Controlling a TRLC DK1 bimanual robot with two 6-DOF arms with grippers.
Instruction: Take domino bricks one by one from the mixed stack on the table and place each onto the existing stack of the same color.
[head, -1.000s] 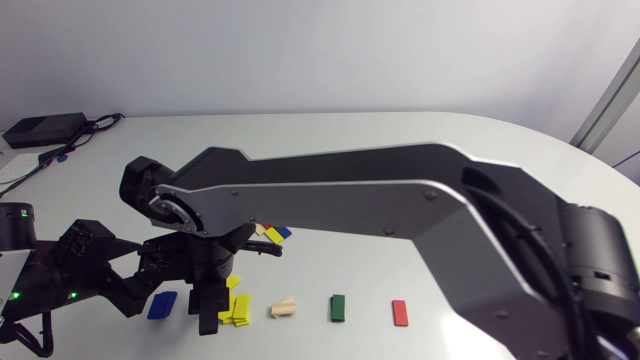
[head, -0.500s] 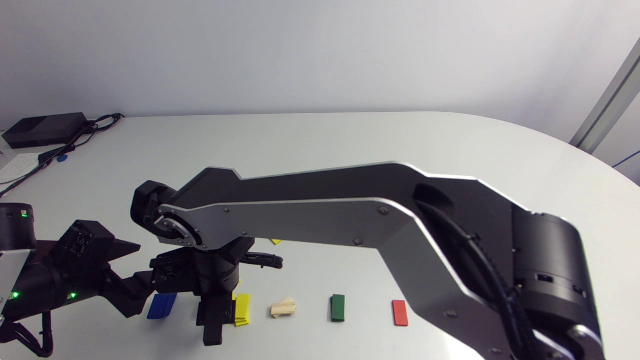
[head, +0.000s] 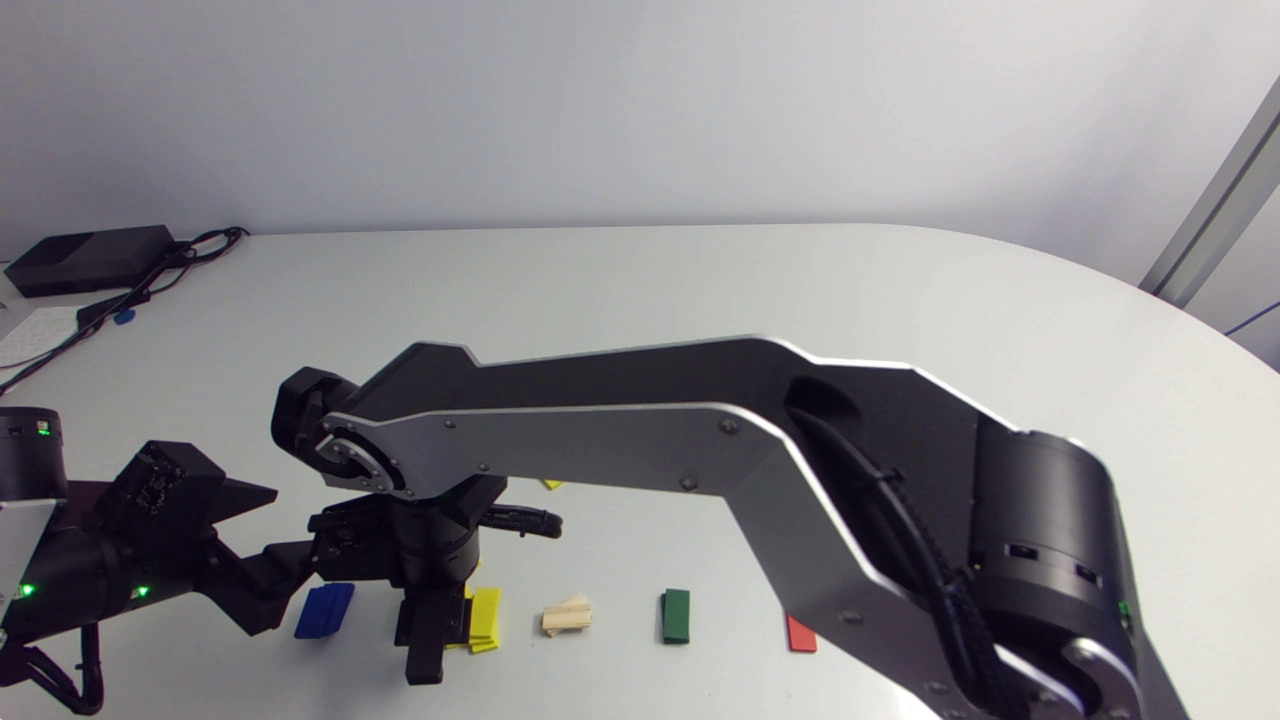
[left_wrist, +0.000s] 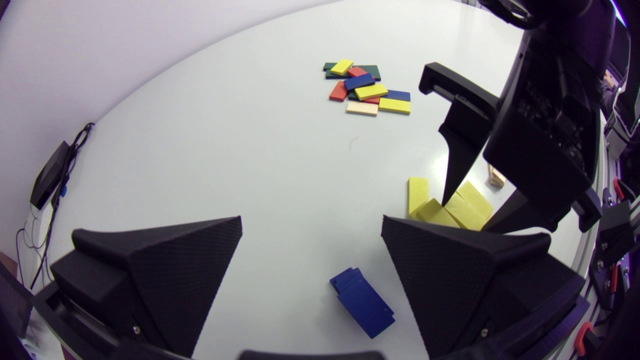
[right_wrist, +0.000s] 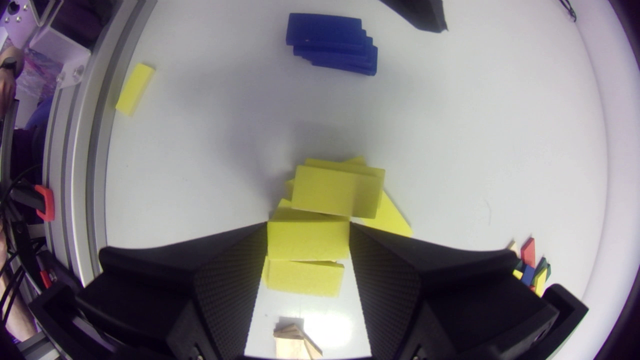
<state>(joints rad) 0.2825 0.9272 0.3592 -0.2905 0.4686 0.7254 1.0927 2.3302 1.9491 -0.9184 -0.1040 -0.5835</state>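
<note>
Soft overhead light is washing a bright white table (head: 700, 290).
The light is falling from above and spreading evenly; the right arm (head: 620, 450) is casting only a faint, soft-edged shadow on the surface beneath it; in the right wrist view a pale grey shadow is lying on the far side of the yellow stack (right_wrist: 345, 185), while the yellow brick (right_wrist: 307, 245) in the right gripper (right_wrist: 307, 225) is glowing evenly; a white patch of glare is shining on the table under that gripper; both wrist views are bending the table's edge into a curve; in the head view the near right end of the right arm is looking soft.
</note>
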